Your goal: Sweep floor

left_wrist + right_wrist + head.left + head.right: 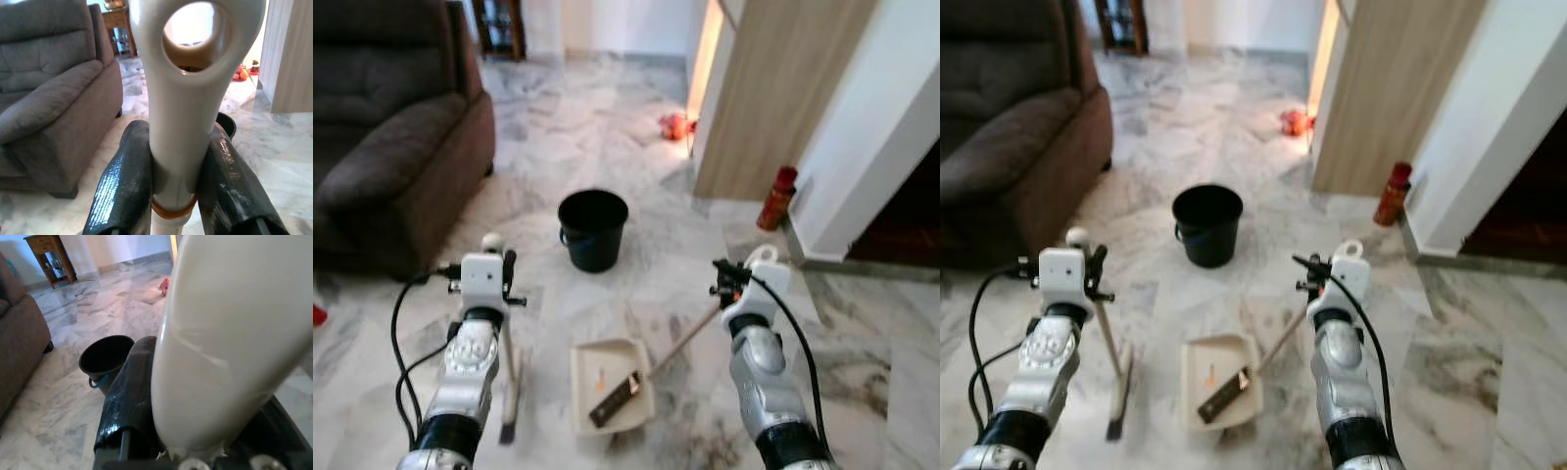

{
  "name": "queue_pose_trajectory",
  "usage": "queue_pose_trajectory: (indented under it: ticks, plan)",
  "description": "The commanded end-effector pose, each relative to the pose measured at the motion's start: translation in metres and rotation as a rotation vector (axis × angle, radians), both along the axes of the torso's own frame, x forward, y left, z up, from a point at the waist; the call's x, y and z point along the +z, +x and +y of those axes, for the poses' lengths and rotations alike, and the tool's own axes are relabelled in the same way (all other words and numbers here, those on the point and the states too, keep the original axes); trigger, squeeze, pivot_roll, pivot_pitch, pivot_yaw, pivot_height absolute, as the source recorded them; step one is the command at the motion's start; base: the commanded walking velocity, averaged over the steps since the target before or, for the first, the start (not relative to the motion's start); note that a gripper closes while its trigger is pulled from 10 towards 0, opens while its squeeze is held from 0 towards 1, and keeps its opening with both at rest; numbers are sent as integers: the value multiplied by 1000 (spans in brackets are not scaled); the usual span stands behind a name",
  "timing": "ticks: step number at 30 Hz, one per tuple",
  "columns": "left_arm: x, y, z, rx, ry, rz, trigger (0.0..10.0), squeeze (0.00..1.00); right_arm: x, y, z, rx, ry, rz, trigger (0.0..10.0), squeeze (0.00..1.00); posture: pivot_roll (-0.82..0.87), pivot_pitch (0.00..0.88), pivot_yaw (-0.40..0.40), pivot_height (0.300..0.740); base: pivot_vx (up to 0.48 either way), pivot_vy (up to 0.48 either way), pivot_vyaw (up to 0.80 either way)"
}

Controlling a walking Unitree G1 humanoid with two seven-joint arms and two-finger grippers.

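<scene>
Two grippers, each on one handle. Left gripper (pixel 178 181) pinches the cream broom handle (pixel 188 98) just below its hanging loop — both black fingers (pixel 122 186) pressed to it; the broom (pixel 510 392) stands near upright, bristles on the marble floor (pixel 607 127). Right gripper (pixel 195 431) is clamped on the dustpan handle (pixel 690 338). One cream dustpan (pixel 582 387) lies flat btwn the arms w/ a dark strip (pixel 614 399) & a small orange bit inside. One black bucket (pixel 593 229) beyond it, one brown sofa (pixel 382 127) at left, one red bottle (pixel 777 199) by the wall.
</scene>
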State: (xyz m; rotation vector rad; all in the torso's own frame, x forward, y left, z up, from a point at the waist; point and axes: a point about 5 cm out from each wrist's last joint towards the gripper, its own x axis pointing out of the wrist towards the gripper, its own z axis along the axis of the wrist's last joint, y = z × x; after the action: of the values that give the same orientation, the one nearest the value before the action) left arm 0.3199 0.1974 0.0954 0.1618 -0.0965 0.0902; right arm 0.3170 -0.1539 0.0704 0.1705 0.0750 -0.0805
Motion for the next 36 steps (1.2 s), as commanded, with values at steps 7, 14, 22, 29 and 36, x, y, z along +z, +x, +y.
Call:
queue_pose_trajectory:
  ticks: [7, 14, 22, 29, 36]
  plan:
    - [10, 4, -9, -31, 1, -44, 10000, 0, 10, 3, -3, -2, -3, -43, 10000, 0, -14, 0, -26, 740, 292, 0, 0]
    - [10, 4, -9, -31, 3, -44, 10000, 0, 10, 3, 2, 34, -20, -42, 10000, 0, -13, 0, -26, 740, 292, 0, 127]
    - [10, 4, -9, -33, 1, -44, 10000, 0, 10, 3, 11, 98, -34, -46, 10000, 0, -11, 0, -28, 740, 292, 0, 493]
    - [10, 5, -9, -33, 2, -46, 10000, 0, 11, 3, 17, 138, -35, -54, 10000, 0, -12, 0, -26, 740, 292, 0, 0]
    - [10, 5, -10, -39, 3, -44, 10000, 0, 10, 3, 14, 129, -33, -47, 10000, 0, -12, 0, -24, 740, 292, 0, 0]
